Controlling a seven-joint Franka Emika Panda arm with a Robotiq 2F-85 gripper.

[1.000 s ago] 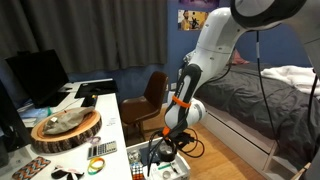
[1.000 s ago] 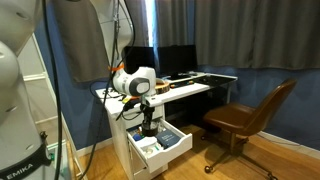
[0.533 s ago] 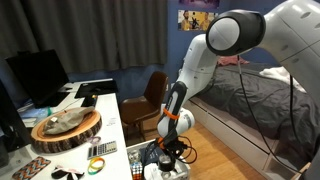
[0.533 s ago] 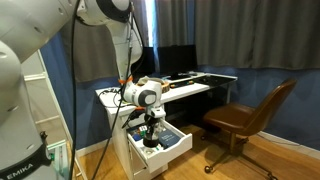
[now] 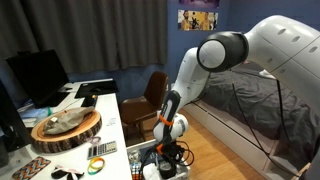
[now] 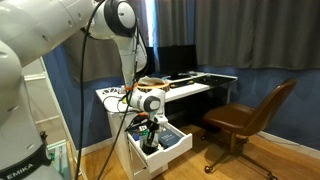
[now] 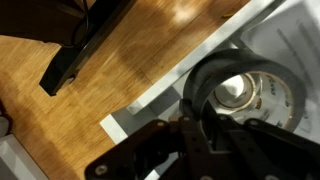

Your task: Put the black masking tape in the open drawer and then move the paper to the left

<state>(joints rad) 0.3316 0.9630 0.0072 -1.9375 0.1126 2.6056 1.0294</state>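
"Where is the black masking tape (image 7: pixel 236 88)?"

"At my fingertips. In the wrist view its ring, with the pale centre hole, sits over the white inside of the open drawer (image 7: pixel 138 112), close to a corner."

"And your pincer (image 7: pixel 196 122)?"

"Clamped on the roll's near wall, as far as that view shows. In both exterior views my pincer (image 6: pixel 150 137) hangs low inside the drawer (image 6: pixel 176 148), below the desk edge."

"Does the tape rest on the drawer's bottom?"

"I cannot tell. Beside the drawer's thin side I see wooden floor (image 7: pixel 110 70) and something dark."
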